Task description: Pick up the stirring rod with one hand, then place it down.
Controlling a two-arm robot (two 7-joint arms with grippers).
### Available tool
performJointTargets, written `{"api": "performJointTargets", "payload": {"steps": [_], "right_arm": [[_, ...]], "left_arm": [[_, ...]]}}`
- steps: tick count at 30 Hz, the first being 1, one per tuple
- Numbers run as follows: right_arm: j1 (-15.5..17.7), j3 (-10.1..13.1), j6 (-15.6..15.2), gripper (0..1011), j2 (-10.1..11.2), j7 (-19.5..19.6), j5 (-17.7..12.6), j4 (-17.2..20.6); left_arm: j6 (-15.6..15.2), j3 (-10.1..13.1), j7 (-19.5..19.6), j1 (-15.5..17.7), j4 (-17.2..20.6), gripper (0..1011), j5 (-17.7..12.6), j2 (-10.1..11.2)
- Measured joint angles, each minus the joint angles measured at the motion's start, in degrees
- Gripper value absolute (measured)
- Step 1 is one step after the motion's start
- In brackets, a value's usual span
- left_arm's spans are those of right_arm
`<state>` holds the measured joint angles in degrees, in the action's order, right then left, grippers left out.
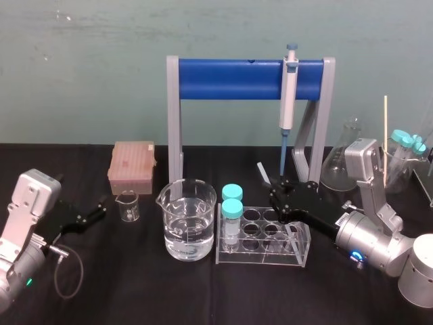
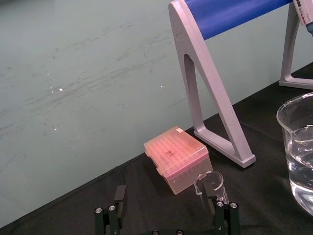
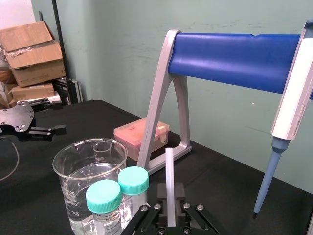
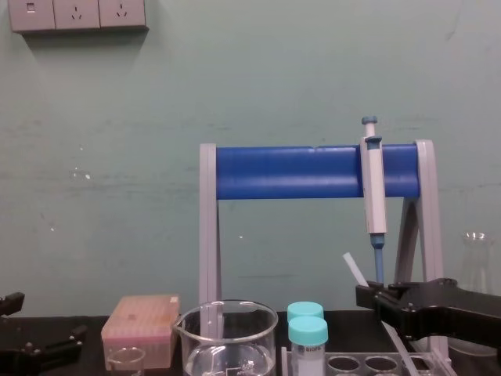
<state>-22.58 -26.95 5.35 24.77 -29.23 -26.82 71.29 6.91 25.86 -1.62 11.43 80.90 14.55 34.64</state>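
1. Step in hand: the pick-up is still under way and the jaws are just closing. The right end effector (image 1: pixel 276 194) is closing on the stirring rod (image 3: pixel 168 181), which still stands in the tube rack
2. Rod location: it is between the jaws above the back edge of the tube rack (image 1: pixel 298 252), in front of the right leg of the blue stand (image 1: pixel 230 79). Its upper end pokes out above the jaws toward the tip of the hanging pipette (image 1: pixel 288 95), near it but apart as far as I can tell. In the chest view the lower part slants down past the jaws into the rack
3. Next move, my read: lift the rod up out of the rack, then swing to bare bench, lower, lay the rod flat, then let go. The rod is tilted, so the wrist should level it first or it will land on one end. The path has to clear the rack, the two capped tubes and the water beaker (image 1: pixel 186 223). Bare bench in front of the rack looks easiest
4. Risk, my guess: it looks thin and smooth, so it may slip in the grip or roll once freed. Its top end could clip the pipette if swung backward
5. Rod look: whitish, translucent, pencil-thin and straight, with an even width and no visible bend or marks
6. The left end effector (image 1: pixel 101 206) is parked low at the far left with its jaws spread and empty, and a small beaker (image 1: pixel 127 205) sits just ahead of it
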Motion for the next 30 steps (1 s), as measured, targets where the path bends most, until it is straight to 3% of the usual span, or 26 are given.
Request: {"api": "performJointTargets", "payload": {"steps": [2, 16, 23, 30], "right_arm": [[0.0, 0.0, 0.0, 68, 0.0, 0.0, 0.0, 0.0], [0.3, 1.1, 1.1, 67, -0.3, 0.3, 0.8, 0.2], [0.9, 3.6, 6.1, 67, -1.2, 2.1, 2.3, 2.1], [1.2, 6.9, 14.4, 67, -3.2, 3.0, 2.6, 5.4]], "left_arm": [[0.0, 0.0, 0.0, 0.0, 0.0, 1000, 0.0, 0.0], [0.0, 0.0, 0.0, 0.0, 0.0, 1000, 0.0, 0.0], [0.0, 0.0, 0.0, 0.0, 0.0, 1000, 0.0, 0.0], [0.0, 0.0, 0.0, 0.0, 0.0, 1000, 0.0, 0.0]]}}
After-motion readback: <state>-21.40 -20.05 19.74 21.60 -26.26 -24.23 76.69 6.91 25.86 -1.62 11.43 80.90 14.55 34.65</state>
